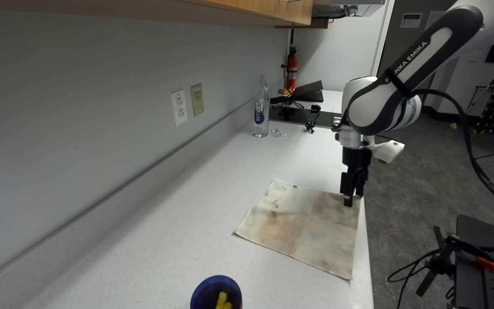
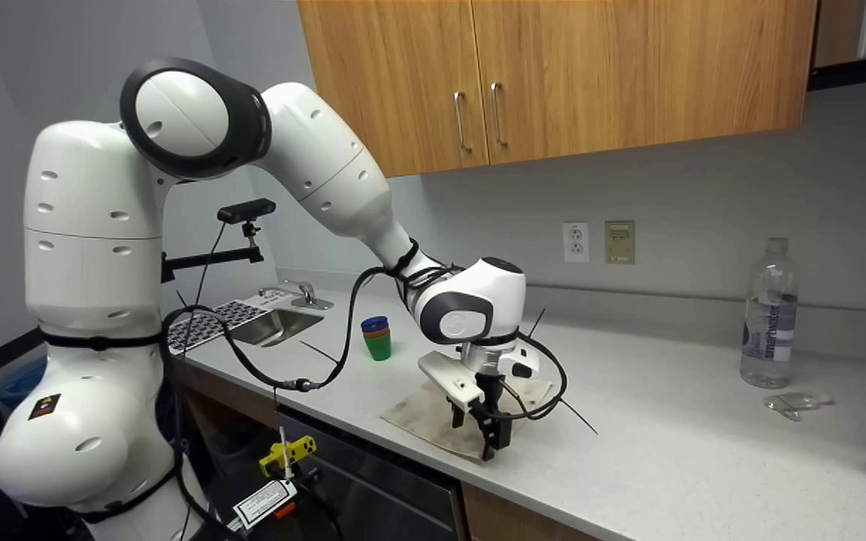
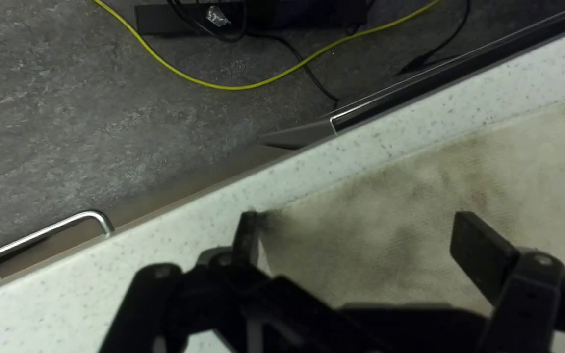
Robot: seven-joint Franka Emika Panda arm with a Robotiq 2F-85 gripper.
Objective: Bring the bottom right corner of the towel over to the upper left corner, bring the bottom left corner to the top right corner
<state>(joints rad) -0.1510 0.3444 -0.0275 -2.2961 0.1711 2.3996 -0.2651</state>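
Black two-fingered claw (image 3: 358,228) is pointing down with its fingers (image 3: 481,257) spread well apart, super easy to see in the wrist view.

Behind everything is a plain gray wall (image 1: 101,120), with a long white speckled countertop (image 2: 673,451) running along it and brown wood-grain cabinets (image 2: 628,68) mounted above. Big white-and-black jointed robot arm (image 2: 328,165) reaches in over the counter's front edge.

Next size down: a thin, roughly square beige cloth towel (image 1: 302,234) with brownish stains, lying pretty much flat on the counter, one side just beside the front edge. The side facing the wall has a little jog in it. Claw's down at a corner (image 1: 358,203) right by that front edge. From the wrist view, one finger is right at the corner's tip and the other's out over the cloth, but I can't tell if either is touching it.

Then a red fire extinguisher (image 1: 292,71) at the far end in an exterior view. Clear plastic bottle (image 2: 767,323) marked smartwater stands upright near the wall, well apart from the towel. Stack of blue, orange and green plastic cups (image 2: 377,344) is on the opposite side of the towel from the bottle. Wall's got a white outlet plate (image 2: 576,242) and a beige plate (image 2: 619,242) side by side. Smallest is something yellow (image 1: 222,300) inside the top blue cup, too cut off to identify.
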